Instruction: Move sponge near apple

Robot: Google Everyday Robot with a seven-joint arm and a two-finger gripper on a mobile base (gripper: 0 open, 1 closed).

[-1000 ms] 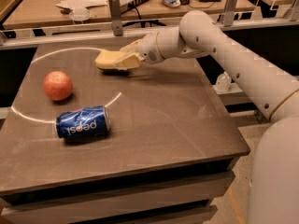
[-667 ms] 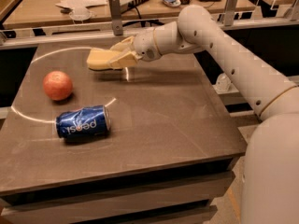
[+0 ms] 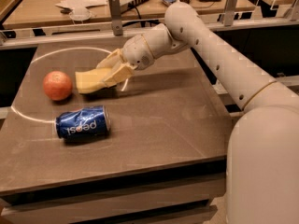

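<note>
The pale yellow sponge (image 3: 88,80) is held in my gripper (image 3: 108,72), whose fingers are opening at its right end. The sponge hangs just above the table, tilted, with its left end close to the apple (image 3: 58,85) but not touching it. The apple is a round reddish-orange fruit on the left part of the dark table (image 3: 154,120). My white arm reaches in from the right over the table's back half.
A dented blue Pepsi can (image 3: 83,122) lies on its side in front of the apple and sponge. A white curved line (image 3: 28,116) is painted on the tabletop. A cluttered desk (image 3: 84,3) stands behind a rail at the back.
My gripper has carried the sponge left and away from the table's back toward the apple. The apple and the can have not moved.
</note>
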